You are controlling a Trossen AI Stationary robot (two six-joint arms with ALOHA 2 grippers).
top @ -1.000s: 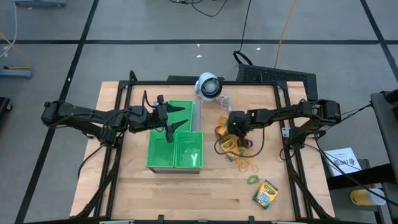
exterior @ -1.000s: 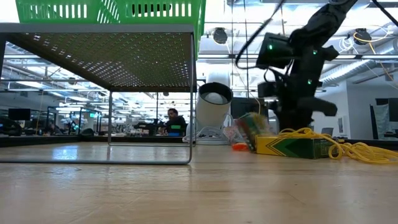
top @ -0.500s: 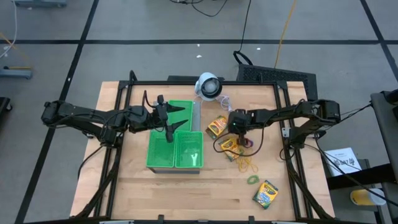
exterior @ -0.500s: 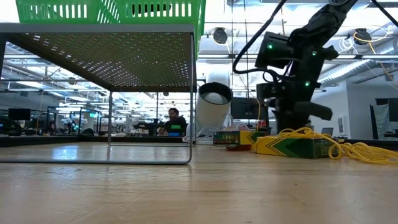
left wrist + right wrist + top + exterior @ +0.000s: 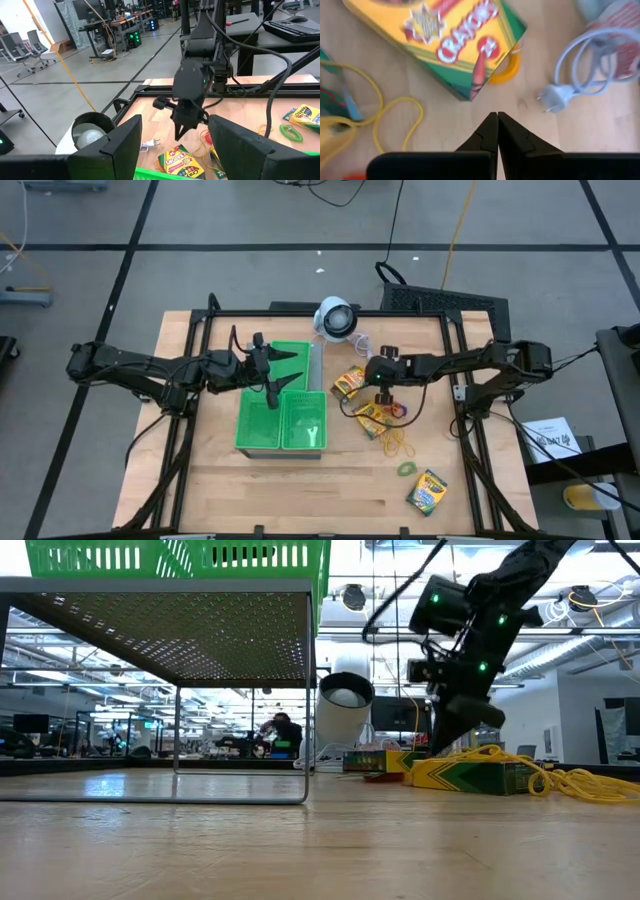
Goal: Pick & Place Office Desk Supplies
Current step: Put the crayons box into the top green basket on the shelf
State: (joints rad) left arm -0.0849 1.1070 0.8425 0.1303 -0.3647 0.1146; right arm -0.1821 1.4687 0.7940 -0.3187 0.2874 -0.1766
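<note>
A: Right gripper (image 5: pixel 381 387) status?
B: Fingers pressed together, nothing between them. It hangs just above the table (image 5: pixel 200 480), tip beside crayon box 1 (image 5: pixel 348 383), not touching it.
A: Wrist cam agrees?
B: Yes. The fingertips (image 5: pixel 496 131) meet at a point over bare wood, box 1 (image 5: pixel 451 35) just ahead, an orange band (image 5: pixel 507 67) sticking out from under its edge, a white plug (image 5: pixel 555 97) and cord off to one side.
A: Other boxes?
B: Box 2 (image 5: pixel 370 418) lies just below the gripper in the top view, among tan-yellow bands (image 5: pixel 398 446). Box 3 (image 5: pixel 427 492) sits well apart near the table's front right corner, a green band (image 5: pixel 405 469) just above it.
A: Left side?
B: Left gripper (image 5: pixel 272 379) hovers over the green trays (image 5: pixel 283 412), jaws spread wide, empty. From its wrist cam the right gripper (image 5: pixel 180 134) points down just above box 1 (image 5: pixel 180 162).
A: White device?
B: At the table's back edge (image 5: pixel 335 318), untouched.
</note>
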